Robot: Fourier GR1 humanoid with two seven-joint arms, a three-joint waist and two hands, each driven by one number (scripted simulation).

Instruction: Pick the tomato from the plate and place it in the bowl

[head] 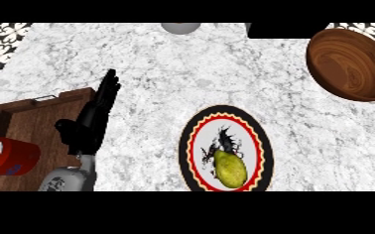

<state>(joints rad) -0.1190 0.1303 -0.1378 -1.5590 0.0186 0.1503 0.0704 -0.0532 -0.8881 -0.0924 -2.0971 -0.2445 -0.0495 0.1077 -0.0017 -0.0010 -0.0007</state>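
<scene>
The black left hand (93, 115) is seen at the lower left, fingers held straight and together, pointing up, with nothing held. To its right, well apart, a round plate with a black and red scalloped rim (192, 131) lies on the grey-white marble counter (183, 69). A yellow-green, pear-shaped fruit (230, 170) rests on the plate's lower part. Far to the upper right of the hand, a brown wooden bowl (344, 64) is seen. Just left of the hand lie a dark wooden tray (33, 124) and a red cylindrical container (16, 157). The right hand is not shown.

Kitchen: marble counter (183, 74), wooden bowl (344, 64)
</scene>
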